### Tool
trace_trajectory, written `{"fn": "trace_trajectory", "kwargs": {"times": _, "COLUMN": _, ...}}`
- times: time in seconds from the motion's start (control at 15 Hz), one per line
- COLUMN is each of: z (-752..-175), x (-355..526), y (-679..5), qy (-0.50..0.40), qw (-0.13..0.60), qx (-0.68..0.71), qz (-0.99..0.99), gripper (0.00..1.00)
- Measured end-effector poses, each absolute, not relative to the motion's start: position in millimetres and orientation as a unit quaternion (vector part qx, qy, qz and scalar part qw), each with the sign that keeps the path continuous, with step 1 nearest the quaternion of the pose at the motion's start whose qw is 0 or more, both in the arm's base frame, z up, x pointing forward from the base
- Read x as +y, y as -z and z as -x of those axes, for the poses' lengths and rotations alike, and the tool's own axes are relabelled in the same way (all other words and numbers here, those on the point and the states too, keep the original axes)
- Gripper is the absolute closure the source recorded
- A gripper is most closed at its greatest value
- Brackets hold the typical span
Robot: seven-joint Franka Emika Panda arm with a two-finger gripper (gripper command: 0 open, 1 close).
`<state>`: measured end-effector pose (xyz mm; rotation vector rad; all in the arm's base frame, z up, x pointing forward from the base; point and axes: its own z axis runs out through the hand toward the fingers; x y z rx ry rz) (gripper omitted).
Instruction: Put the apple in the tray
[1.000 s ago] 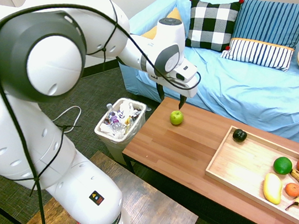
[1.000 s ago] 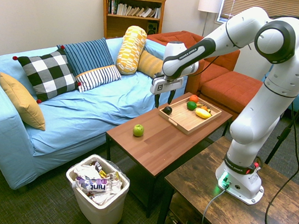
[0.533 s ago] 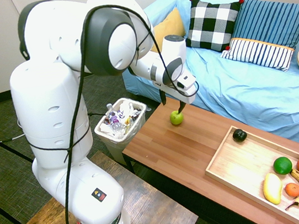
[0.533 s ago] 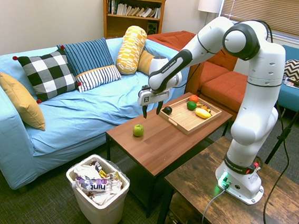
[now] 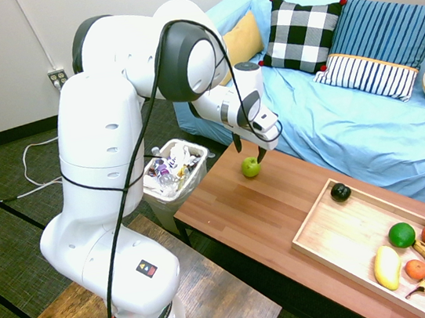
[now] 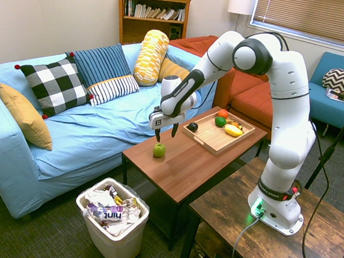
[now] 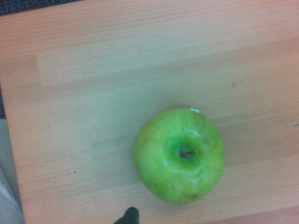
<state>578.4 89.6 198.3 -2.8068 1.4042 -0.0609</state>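
The yellow-green apple point(image 5: 251, 168) point(image 6: 159, 150) rests on the brown coffee table point(image 5: 252, 217), near the end closest to the sofa and bin. In the wrist view the apple point(image 7: 179, 155) fills the lower middle, stem upward. My gripper point(image 5: 249, 150) point(image 6: 165, 132) hangs just above the apple, open, its two dark fingers straddling the space over it without touching. The light wooden tray point(image 5: 343, 239) point(image 6: 210, 139) lies at the table's other end, holding several fruits.
In the tray lie a black fruit point(image 5: 341, 192), a green lime point(image 5: 401, 235), orange fruits, a lemon and a banana. A white bin point(image 5: 170, 174) full of rubbish stands beside the table's end. The blue sofa point(image 5: 366, 122) runs along the table's far side.
The arm has swung toward the apple's end of the table and lowered; the gripper now hovers directly over the apple, still open. The apple has not moved.
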Motion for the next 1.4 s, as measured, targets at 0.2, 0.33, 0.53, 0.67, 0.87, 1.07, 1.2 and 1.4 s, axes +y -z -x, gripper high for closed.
{"fn": "trace_trajectory", "kwargs": {"times": 0.2, "z": -593, "x": 102, "y": -178, "qy": 0.02, "qw": -0.007, "qx": 0.449, "qz": 0.893, "gripper": 0.0}}
{"fn": "trace_trajectory", "kwargs": {"times": 0.33, "z": -603, "x": 105, "y": -168, "qy": 0.019, "qw": -0.012, "qx": 0.451, "qz": 0.892, "gripper": 0.0}}
{"fn": "trace_trajectory", "kwargs": {"times": 0.53, "z": -610, "x": 103, "y": -150, "qy": 0.013, "qw": -0.022, "qx": 0.455, "qz": 0.89, "gripper": 0.0}}
{"fn": "trace_trajectory", "kwargs": {"times": 0.67, "z": -611, "x": 105, "y": -139, "qy": 0.008, "qw": -0.027, "qx": 0.456, "qz": 0.89, "gripper": 0.0}}
{"fn": "trace_trajectory", "kwargs": {"times": 0.87, "z": -609, "x": 107, "y": -132, "qy": -0.002, "qw": -0.034, "qx": 0.457, "qz": 0.889, "gripper": 0.0}}
{"fn": "trace_trajectory", "kwargs": {"times": 1.07, "z": -606, "x": 107, "y": -128, "qy": -0.014, "qw": -0.042, "qx": 0.458, "qz": 0.888, "gripper": 0.0}}
{"fn": "trace_trajectory", "kwargs": {"times": 1.2, "z": -605, "x": 109, "y": -125, "qy": -0.023, "qw": -0.042, "qx": 0.457, "qz": 0.888, "gripper": 1.0}}
{"fn": "trace_trajectory", "kwargs": {"times": 1.4, "z": -607, "x": 113, "y": -121, "qy": -0.033, "qw": -0.04, "qx": 0.453, "qz": 0.89, "gripper": 1.0}}
